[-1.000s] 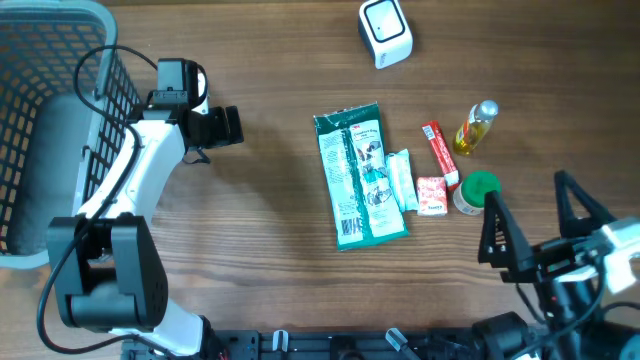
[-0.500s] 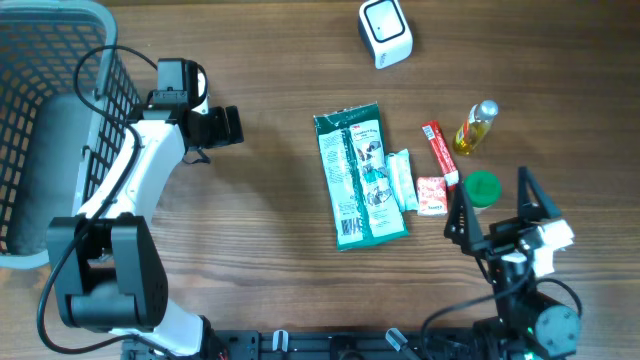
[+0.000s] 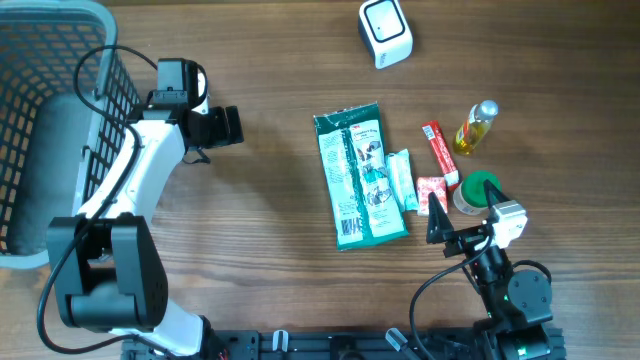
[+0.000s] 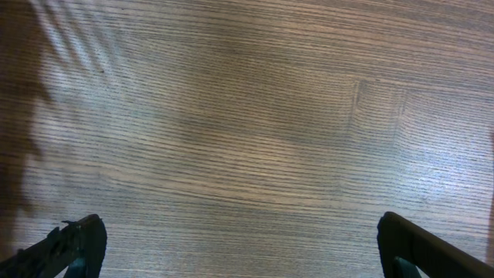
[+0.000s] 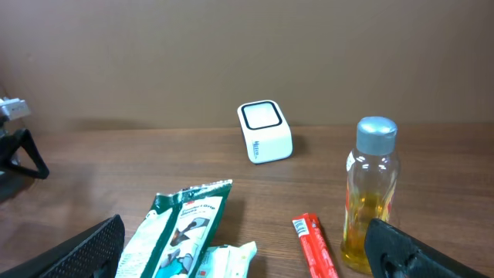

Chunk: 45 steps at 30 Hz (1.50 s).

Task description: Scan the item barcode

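Overhead view: left gripper (image 3: 230,126) noted with jaws spread wide, nothing held, over bare table (image 3: 270,230) beside the basket (image 3: 50,8). Right gripper (image 3: 462,205) likewise wide and empty, just beside the green-capped item (image 3: 482,186). Green packet (image 3: 360,175) lies flat mid-table; white scanner (image 3: 385,32) stands well apart from it

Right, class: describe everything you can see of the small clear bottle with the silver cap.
The small clear bottle looks like glass or plastic, with yellow liquid filling its lower part and a rounded silver cap closed on top. It stands upright on the wooden table, just right of the narrow red packet and seemingly not touching it.
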Each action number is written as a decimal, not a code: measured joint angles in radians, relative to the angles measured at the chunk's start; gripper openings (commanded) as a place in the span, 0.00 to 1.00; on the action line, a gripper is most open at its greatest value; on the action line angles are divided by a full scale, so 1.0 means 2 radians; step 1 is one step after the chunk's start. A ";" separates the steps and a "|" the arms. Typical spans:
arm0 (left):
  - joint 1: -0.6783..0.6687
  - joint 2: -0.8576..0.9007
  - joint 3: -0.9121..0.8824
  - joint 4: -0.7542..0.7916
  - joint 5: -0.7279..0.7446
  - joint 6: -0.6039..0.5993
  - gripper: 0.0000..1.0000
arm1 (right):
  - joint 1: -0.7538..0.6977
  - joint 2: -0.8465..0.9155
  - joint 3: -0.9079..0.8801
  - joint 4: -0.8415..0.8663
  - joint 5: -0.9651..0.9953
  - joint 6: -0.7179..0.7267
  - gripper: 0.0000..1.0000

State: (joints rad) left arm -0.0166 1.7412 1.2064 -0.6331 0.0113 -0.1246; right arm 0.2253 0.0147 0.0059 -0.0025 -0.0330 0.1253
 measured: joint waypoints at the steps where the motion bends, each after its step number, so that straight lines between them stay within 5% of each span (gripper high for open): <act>1: 0.000 0.000 0.000 0.000 0.000 0.000 1.00 | 0.000 0.000 0.000 0.000 0.000 0.000 1.00; 38: 0.000 -0.003 0.000 0.000 0.000 0.000 1.00 | 0.000 0.000 0.000 0.000 0.000 0.000 1.00; 45: 0.000 -0.115 -0.001 -0.002 0.000 0.000 1.00 | 0.000 0.000 0.000 0.000 -0.001 0.000 1.00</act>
State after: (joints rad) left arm -0.0166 1.5108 1.2049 -0.6361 0.0113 -0.1246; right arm 0.2253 0.0147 0.0059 -0.0029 -0.0341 0.1253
